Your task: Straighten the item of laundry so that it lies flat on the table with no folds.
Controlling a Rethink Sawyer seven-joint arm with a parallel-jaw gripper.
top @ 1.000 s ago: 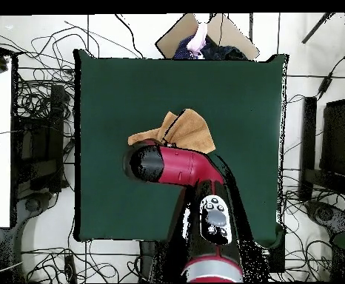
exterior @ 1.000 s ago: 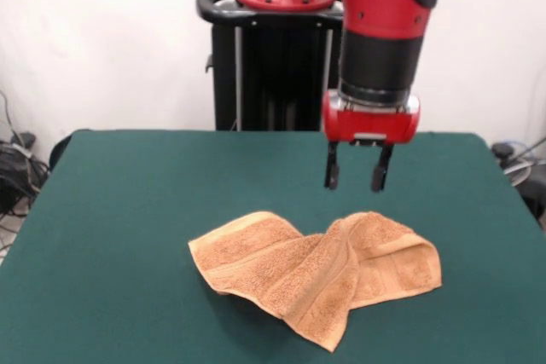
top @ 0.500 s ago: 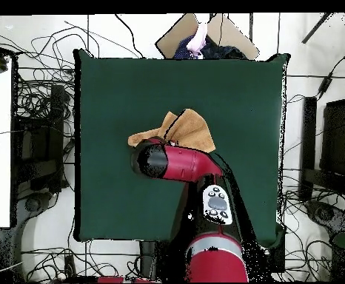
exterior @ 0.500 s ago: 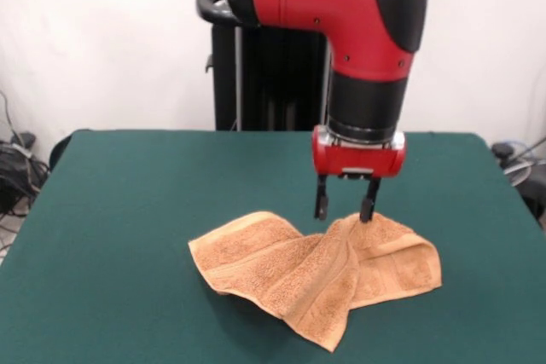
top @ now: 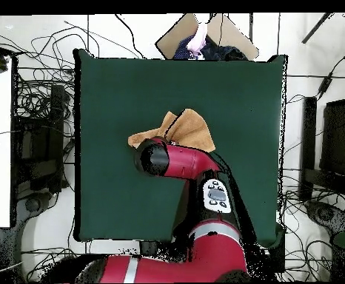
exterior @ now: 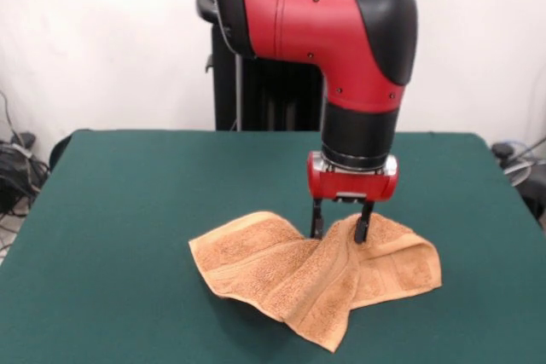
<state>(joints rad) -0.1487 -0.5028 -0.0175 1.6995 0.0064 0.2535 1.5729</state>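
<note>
1. Low over the table (exterior: pixel 111 210), the red and black arm (exterior: pixel 341 31) points its gripper (exterior: pixel 339 229) straight down at the towel (exterior: pixel 316 270); the two dark fingers stand apart, their tips at the cloth's raised far fold, one on each side of a ridge.
2. Crumpled near the middle of the green table, a little right of centre in the front view, the orange-tan towel lies folded over itself; one flap spreads left, another right, and a corner points toward the near edge.
3. Seen from overhead, the arm (top: pixel 179 161) covers part of the towel (top: pixel 190 129); only the cloth's far portion shows beyond the wrist, and the gripper itself is hidden there.
4. Behind the table's far edge, the black pedestal (exterior: pixel 264 66) stands against a white wall.
</note>
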